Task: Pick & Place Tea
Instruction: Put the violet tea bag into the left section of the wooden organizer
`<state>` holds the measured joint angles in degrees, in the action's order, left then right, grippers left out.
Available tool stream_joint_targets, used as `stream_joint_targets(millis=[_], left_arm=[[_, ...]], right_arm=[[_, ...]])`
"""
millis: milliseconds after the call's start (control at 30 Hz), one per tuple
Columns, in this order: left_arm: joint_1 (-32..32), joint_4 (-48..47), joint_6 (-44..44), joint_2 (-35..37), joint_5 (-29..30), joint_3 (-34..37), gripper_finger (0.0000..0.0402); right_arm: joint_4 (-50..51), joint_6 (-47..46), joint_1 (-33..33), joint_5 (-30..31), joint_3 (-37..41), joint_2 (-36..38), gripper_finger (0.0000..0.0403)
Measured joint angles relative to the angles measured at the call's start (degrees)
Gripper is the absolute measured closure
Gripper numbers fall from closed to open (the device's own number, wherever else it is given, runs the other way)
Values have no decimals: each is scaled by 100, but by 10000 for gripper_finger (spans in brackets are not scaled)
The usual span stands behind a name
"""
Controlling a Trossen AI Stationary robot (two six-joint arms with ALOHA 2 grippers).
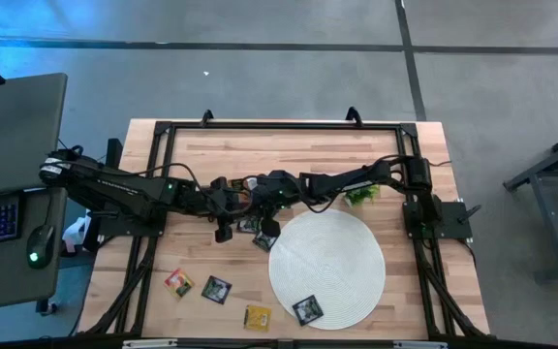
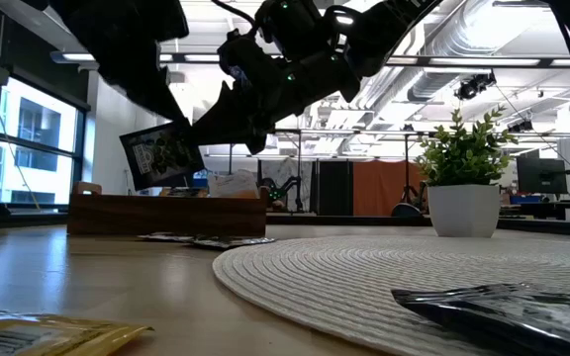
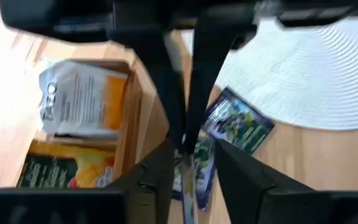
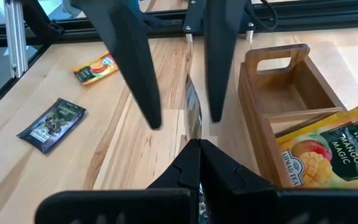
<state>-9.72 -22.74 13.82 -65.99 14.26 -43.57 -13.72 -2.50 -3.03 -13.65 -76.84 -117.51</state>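
Bright, even light; left wrist view blurred.

**Two dark arms, cabled and lit**

We see two matte-black jointed arms, the left arm (image 1: 124, 186) carrying pale lettering along its link and a white end cap. Thin black cables loop beside both. Behind the flat, tapering fingers (image 4: 129, 56), small green lights glow (low view).

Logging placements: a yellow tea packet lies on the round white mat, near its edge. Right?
No. The tea packet on the round white mat, near its edge, is black; the yellow packet lies beside the mat. The high view shows it.
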Motion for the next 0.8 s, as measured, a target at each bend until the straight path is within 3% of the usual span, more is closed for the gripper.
stream_joint_targets(millis=[167,667,800], left_arm=[[0,14,144,15,41,-2,321],[0,-74,147,16,120,-2,326],[0,-79,149,19,203,-2,351]], right_arm=[[-32,0,4,-54,0,0,403],[-326,146,4,-105,7,2,403],[-345,146,4,-83,7,2,403]])
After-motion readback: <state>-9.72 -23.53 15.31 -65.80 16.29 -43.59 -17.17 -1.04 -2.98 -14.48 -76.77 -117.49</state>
